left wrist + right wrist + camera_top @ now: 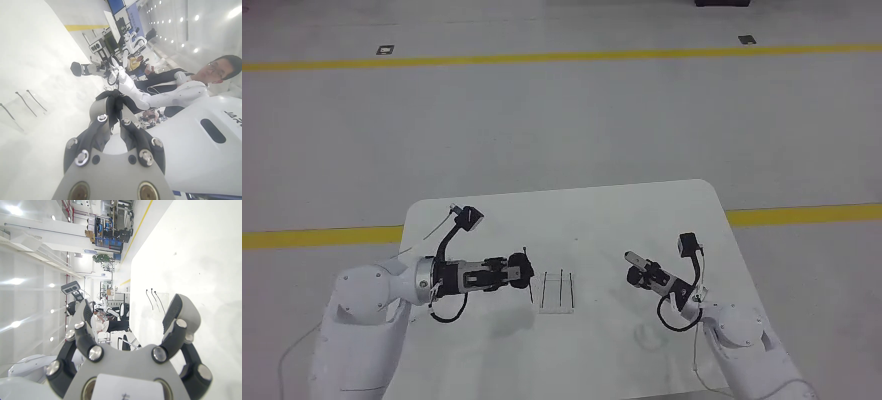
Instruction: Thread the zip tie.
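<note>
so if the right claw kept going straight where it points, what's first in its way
Nothing that the top view shows: the right claw points across the table mostly leftward, well above the zip ties.

Four zip ties (26,104), one clear sheet (164,294), one table (642,220).

Table (642,210): plate (557,309) sits near the front edge, roughly centred. Three zip ties (26,104) lie side by side on it. A fourth tie (8,112) hangs just left of the plate, from the left gripper (520,270). The right gripper (634,268) is right of the plate, well apart.
</note>
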